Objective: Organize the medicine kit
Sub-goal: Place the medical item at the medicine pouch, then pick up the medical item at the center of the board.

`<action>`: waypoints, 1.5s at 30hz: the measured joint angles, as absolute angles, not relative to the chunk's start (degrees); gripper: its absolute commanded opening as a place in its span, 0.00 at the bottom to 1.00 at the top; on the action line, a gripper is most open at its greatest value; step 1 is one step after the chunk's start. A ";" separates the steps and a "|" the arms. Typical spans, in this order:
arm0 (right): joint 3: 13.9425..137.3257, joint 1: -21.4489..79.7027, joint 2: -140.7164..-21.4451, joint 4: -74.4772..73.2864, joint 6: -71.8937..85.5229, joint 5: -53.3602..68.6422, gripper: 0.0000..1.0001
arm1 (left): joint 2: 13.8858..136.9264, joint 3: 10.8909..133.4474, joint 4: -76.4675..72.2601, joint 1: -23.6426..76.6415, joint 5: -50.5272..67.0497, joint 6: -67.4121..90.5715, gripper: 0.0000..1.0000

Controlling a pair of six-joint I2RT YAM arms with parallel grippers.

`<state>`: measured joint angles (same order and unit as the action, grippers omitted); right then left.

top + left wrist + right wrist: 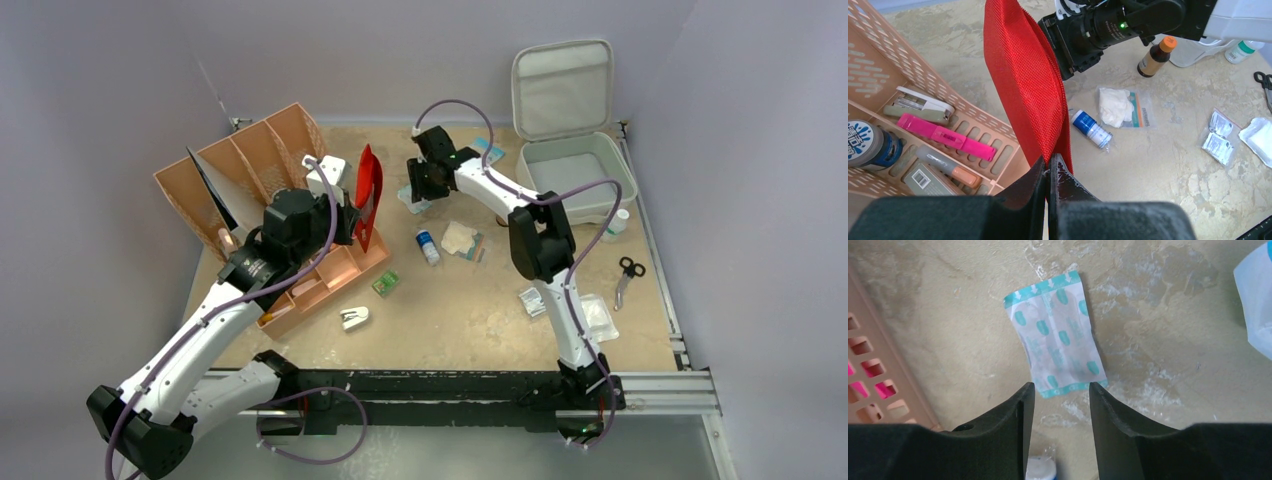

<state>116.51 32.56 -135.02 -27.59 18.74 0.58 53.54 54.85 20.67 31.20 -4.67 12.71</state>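
Jaws of the left pincer point(1050, 167) are pressed together on one edge of the red pouch point(1025, 75), which stands on edge and stretches away from the fingertips. Just to the left of that pincer lies the tan-orange organizer tray point(878, 65), with a pink tool point(945, 136) in one of its compartments. To the pincer's right, on the bare table, lie a small blue-capped bottle point(1091, 128) and a clear bag of white gloves point(1120, 106), with a brown orange-capped bottle point(1155, 56) further ahead.

The right pincer point(1062, 395) points down at the table with its jaws parted and nothing between them. A teal-and-white bandage packet point(1058, 335) lies flat just ahead of it, its near edge reaching the gap between the fingertips; I cannot tell whether they touch it.

The medicine kit point(527, 165) sits at the far right corner of the table, its lid point(562, 88) raised upright behind the tray-like base. In the overhead view it lies to the right of the right pincer point(425, 185), apart from it, and well apart from the left pincer point(350, 215), across most of the table. Scissors point(627, 278) lie nearer the arm bases than the kit, by the right edge.
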 measured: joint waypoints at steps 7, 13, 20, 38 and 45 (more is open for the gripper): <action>118.50 32.56 -137.08 -27.90 15.64 -0.95 0.49 | 53.54 54.85 20.67 31.20 -4.43 12.58 0.00; 119.50 32.56 -138.15 -26.92 12.38 -3.14 0.49 | 53.54 54.85 20.67 31.20 -4.32 12.40 0.00; 121.23 32.58 -140.88 -26.20 9.32 -5.13 0.44 | 53.56 54.85 20.67 31.20 -3.92 12.40 0.00; 116.90 33.43 -139.13 -21.91 8.05 -6.46 0.00 | 54.39 54.85 20.69 31.20 -3.46 12.38 0.00; 112.53 33.43 -134.52 -23.90 9.10 -6.33 0.00 | 54.41 54.85 20.67 31.20 -3.51 12.38 0.00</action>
<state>112.53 33.43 -134.52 -23.90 9.10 -6.33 54.41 54.85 20.67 31.20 -3.51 12.38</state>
